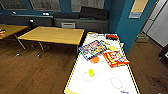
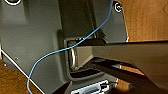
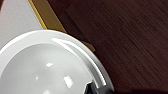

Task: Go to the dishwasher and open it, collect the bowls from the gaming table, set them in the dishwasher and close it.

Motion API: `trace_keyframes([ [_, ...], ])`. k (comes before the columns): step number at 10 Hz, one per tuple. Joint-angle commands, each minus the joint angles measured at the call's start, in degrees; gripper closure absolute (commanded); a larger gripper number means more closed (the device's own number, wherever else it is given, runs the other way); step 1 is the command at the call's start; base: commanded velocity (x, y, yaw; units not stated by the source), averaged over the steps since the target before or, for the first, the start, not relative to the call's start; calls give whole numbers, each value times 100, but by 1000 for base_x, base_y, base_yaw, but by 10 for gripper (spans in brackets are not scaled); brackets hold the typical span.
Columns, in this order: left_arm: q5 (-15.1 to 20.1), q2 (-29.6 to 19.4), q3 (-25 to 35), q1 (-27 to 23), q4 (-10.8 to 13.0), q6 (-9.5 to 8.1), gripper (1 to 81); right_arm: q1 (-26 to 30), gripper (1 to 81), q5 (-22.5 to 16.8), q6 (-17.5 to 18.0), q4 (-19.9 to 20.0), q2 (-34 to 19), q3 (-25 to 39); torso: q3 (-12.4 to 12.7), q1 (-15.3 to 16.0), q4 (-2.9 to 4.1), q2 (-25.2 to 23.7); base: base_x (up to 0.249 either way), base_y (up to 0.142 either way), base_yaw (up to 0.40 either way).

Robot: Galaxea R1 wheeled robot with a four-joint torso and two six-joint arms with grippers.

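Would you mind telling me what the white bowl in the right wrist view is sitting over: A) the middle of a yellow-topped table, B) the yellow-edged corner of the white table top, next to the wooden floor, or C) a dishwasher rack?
B: the white bowl overlaps the yellow edge of the gaming table, with the dark wooden floor beside it.

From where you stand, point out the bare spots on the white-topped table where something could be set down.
The near half of the gaming table is mostly bare: white top between the small yellow object and the near edge. The far half is crowded with the blue game box, red box and small pieces.
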Motion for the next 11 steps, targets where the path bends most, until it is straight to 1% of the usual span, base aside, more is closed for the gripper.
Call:
trace_keyframes([
  [1,324,-1791,2704,-263,43,28,10,-2501,811,1811,-643,-596,135,889,0,0,0,0,0,0,0],
  [2,315,-2223,3286,-359,8,28,10,-2853,811,2135,-652,-806,547,784,0,0,0,0,0,0,0],
  [3,315,-2607,3732,-464,-9,19,10,-3056,811,2426,-652,-1007,1053,601,0,0,0,0,0,0,0],
  [4,315,-2865,4043,-561,-10,19,10,-3172,811,2490,-652,-1115,1383,468,0,0,0,0,0,0,0],
  [5,273,-3235,4448,-658,-10,19,10,-3260,811,2525,-652,-1274,1797,213,2,0,0,0,0,0,0],
  [6,62,-3499,4695,-728,-10,19,10,-3348,811,2534,-652,-1388,2053,28,2,0,0,0,0,0,0],
  [7,-19,-3712,4908,-825,-10,19,10,-3384,811,2534,-652,-1441,2248,-79,2,0,0,0,0,0,0],
  [9,-28,-4169,5400,-1010,-10,10,10,-3480,811,2534,-652,-1547,2617,-307,2,0,0,0,0,0,0],
  [10,-28,-4534,5730,-1159,-19,-102,10,-3524,811,2525,-661,-1599,2869,-481,2,0,0,0,0,0,0],
  [11,-28,-4956,6117,-1353,-19,-286,10,-3569,811,2525,-652,-1687,3063,-596,2,-2,0,0,0,0,0],
])
